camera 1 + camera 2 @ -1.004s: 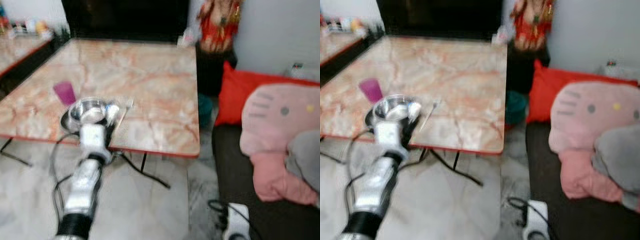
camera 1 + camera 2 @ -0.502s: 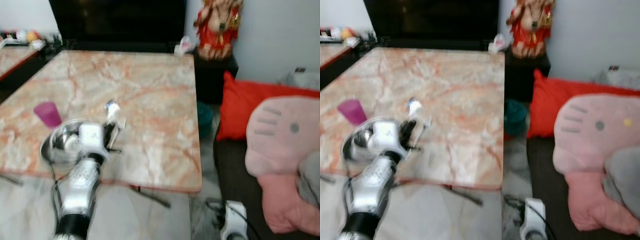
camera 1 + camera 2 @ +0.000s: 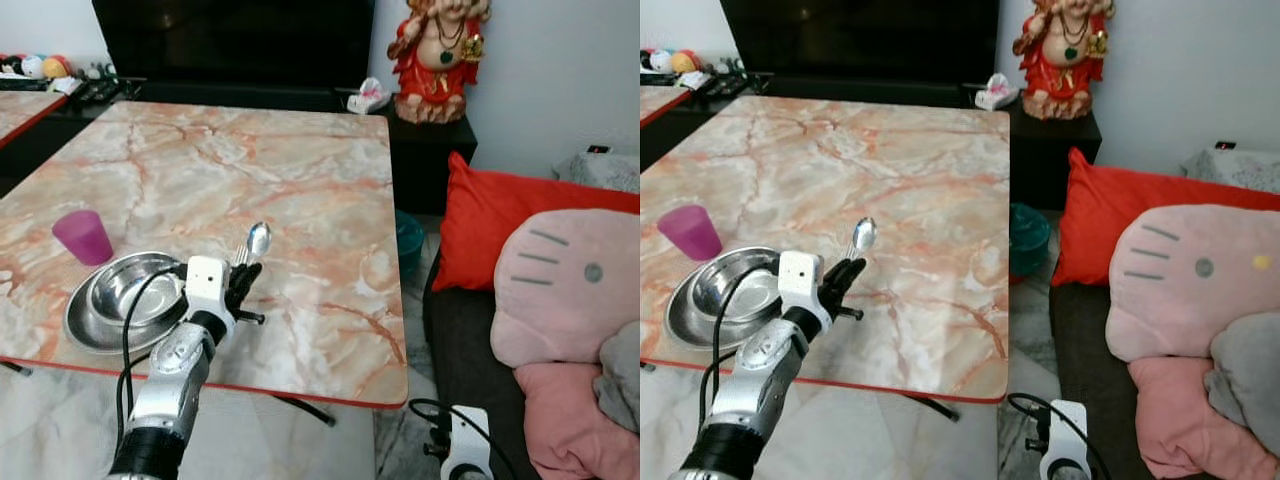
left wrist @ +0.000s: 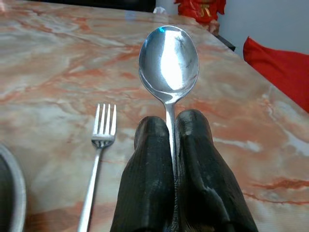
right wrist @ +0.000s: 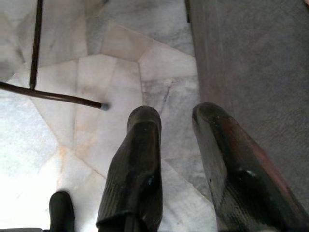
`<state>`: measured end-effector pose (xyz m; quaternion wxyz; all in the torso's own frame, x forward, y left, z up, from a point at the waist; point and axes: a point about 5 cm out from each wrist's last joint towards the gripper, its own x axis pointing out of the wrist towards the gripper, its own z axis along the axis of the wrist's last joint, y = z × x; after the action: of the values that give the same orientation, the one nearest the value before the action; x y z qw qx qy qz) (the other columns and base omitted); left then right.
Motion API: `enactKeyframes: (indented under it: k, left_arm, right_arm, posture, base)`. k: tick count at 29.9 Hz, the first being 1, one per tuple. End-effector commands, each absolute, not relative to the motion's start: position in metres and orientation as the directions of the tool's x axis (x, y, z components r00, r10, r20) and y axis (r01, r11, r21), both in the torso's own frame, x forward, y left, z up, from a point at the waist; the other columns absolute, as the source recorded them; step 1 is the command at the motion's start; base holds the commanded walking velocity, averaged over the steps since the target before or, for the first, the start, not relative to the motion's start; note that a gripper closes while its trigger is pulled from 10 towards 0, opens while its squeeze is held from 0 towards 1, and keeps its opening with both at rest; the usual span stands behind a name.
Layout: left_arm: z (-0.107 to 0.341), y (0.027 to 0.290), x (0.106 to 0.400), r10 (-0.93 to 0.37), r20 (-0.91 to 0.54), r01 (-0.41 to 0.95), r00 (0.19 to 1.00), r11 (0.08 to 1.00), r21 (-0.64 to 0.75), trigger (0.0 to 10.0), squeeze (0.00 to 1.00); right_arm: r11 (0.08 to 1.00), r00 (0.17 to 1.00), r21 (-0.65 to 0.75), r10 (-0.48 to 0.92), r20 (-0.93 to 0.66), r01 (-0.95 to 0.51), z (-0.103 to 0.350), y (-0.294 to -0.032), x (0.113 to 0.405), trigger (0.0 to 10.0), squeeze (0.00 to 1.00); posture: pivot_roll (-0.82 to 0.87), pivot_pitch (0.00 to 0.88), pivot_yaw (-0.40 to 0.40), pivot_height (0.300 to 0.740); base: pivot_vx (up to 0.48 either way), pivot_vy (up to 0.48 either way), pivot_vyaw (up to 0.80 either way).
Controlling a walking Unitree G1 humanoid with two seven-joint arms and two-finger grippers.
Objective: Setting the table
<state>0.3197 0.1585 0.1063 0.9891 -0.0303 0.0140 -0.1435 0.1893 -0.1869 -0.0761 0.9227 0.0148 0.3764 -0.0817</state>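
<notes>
Left gripper (image 4: 173, 126) pinches spoon (image 4: 169, 60) near the table's (image 3: 330, 150) front edge; wrist view reveals fork (image 4: 99, 157) alongside. Right gripper (image 5: 181, 121) hangs spread.

Left silver arm (image 3: 170, 385) extended forward and upward, its white wrist block ahead of the elbow. Left gripper (image 4: 173, 128) with its two black jaws pressed together on the thin handle of a shiny metal spoon (image 4: 168, 60), whose bowl stands just beyond the jaw tips. Right gripper (image 5: 186, 121) hanging low, pointing downward, its jaws parted with a clear gap between them.
</notes>
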Motion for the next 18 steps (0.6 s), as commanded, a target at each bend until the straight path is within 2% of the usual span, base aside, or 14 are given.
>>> enactKeyframes:
  k: [1,5,18]
  left_arm:
    - [0.105,0.157,0.323,-0.289,-0.051,0.287,0.956,0.957,-0.040,10.0,0.00]
    - [0.094,0.162,0.324,-0.258,-0.132,0.261,0.957,0.965,0.011,10.0,0.00]
    - [0.092,0.155,0.338,-0.252,-0.157,0.254,0.955,0.967,-0.009,10.0,0.00]
  right_arm:
    - [0.986,0.697,-0.034,-0.139,-0.703,0.162,-0.077,-0.186,0.189,10.0,0.00]
    - [0.986,0.695,-0.034,-0.138,-0.706,0.161,-0.077,-0.185,0.188,10.0,0.00]
    - [0.987,0.695,-0.032,-0.136,-0.707,0.160,-0.077,-0.185,0.188,10.0,0.00]
  posture:
    - [0.08,0.004,-0.009,0.740]
    - [0.08,0.006,-0.008,0.740]
    - [0.07,0.009,-0.006,0.740]
  base:
    - [0.000,0.000,0.00]
    - [0.000,0.000,0.00]
    - [0.000,0.000,0.00]
